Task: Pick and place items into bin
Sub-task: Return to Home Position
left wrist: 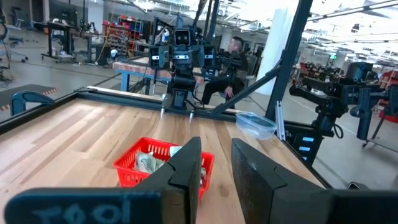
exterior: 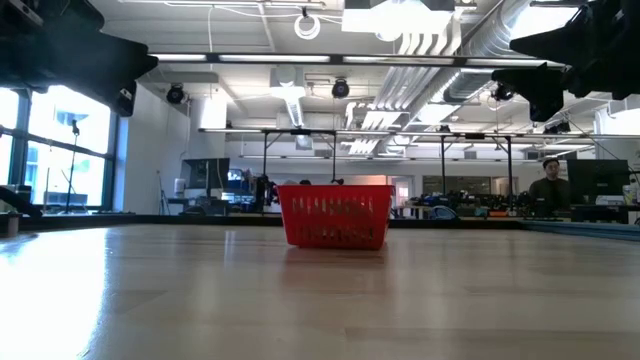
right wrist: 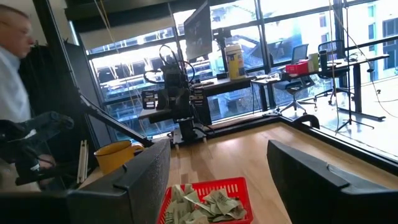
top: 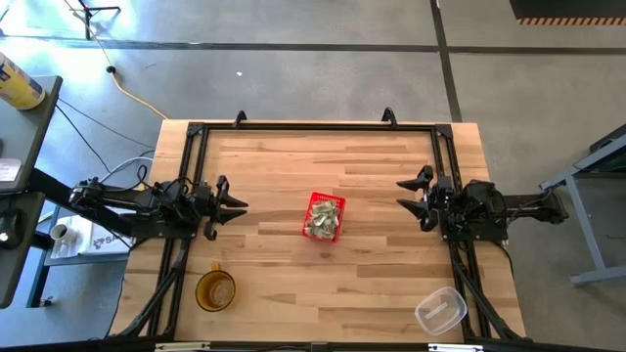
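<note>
Tabletop (top: 293,284) of pale butcher-block wood, rectangular and smooth, with lengthwise plank seams. Black metal rails (top: 313,126) along three edges. Wide bare wood on every side of the centre.

Left arm at the left edge, dark and jointed, raised off the wood. Its left gripper (top: 238,208) pointed toward the centre, fingers only narrowly apart, empty. Right arm at the right edge, mirrored. Its right gripper (top: 402,194) pointed toward the centre, fingers spread wide, empty. Both well apart from the basket.

Red basket (top: 315,200) at the table's centre, between the two grippers, upright and flat on the wood. Square plastic, perforated walls, slightly flared toward the rim.

Clear plastic container (top: 440,311) near the table corner on the right arm's side: shallow, see-through, rounded corners. Amber round cup (top: 215,290) near the corner on the left arm's side: translucent, open-topped. Both well apart from the basket, close to the table edge.

Packets (top: 323,221) inside the basket: pale green and white, thin, crumpled, heaped loosely.
</note>
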